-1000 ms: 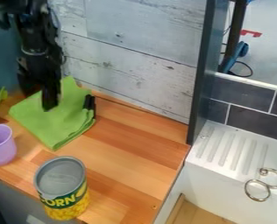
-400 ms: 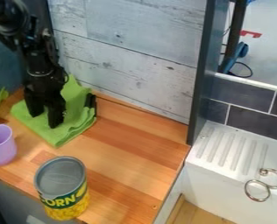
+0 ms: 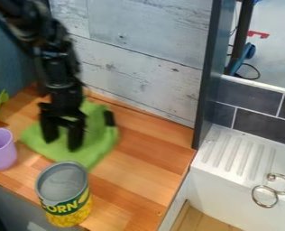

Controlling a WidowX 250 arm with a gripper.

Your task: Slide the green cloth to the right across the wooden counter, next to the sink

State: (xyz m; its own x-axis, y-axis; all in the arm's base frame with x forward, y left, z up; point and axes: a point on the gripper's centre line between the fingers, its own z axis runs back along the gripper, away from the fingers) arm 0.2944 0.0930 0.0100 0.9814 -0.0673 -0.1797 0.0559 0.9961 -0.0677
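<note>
1. The wooden worktop (image 3: pixel 142 167) holds the things, with a white sink (image 3: pixel 232 151) beside it.
2. The black gripper (image 3: pixel 62 142) hangs over the green cloth (image 3: pixel 100 143). It is let wide, with its two fingers spread apart and pointing down.
3. The cloth lies a bit rumpled on the worktop, under the gripper.
4. The corn can (image 3: pixel 65 194) stands up near the cloth.
5. The purple cup (image 3: pixel 2 152) is on the can's left.
</note>
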